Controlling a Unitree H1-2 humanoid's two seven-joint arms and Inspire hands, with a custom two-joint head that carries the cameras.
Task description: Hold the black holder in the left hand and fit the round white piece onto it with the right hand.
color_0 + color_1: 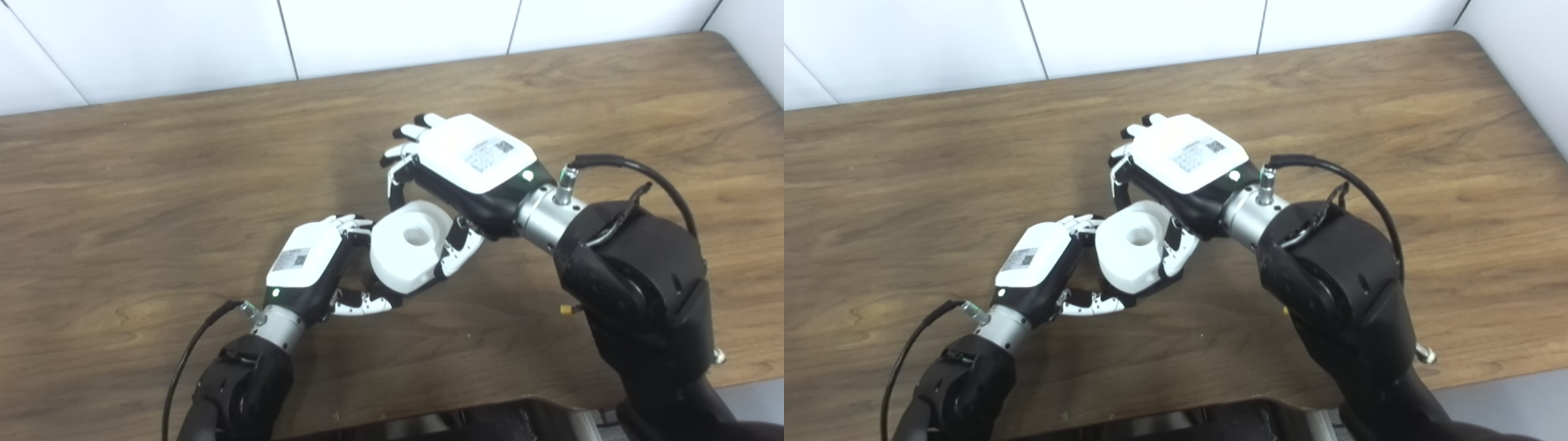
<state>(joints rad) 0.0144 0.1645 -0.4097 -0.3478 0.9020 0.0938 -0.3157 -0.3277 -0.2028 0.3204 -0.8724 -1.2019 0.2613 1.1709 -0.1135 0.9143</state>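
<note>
Above the tabletop (184, 184), the left hand holds the black holder underneath and the right hand (471, 165) holds the round white piece (407, 248), seemingly rigid, smooth, slippery plastic best gripped by its rim, the black holder staying hidden.

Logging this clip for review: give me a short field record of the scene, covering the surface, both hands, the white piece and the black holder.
surface: wooden table
left hand: beside the round white piece, fingers at its left and lower side
right hand: over the piece, fingers curled round its far and right side
round white piece: between both hands, central hole facing up
black holder: not clearly visible; hidden under piece and fingers
</note>
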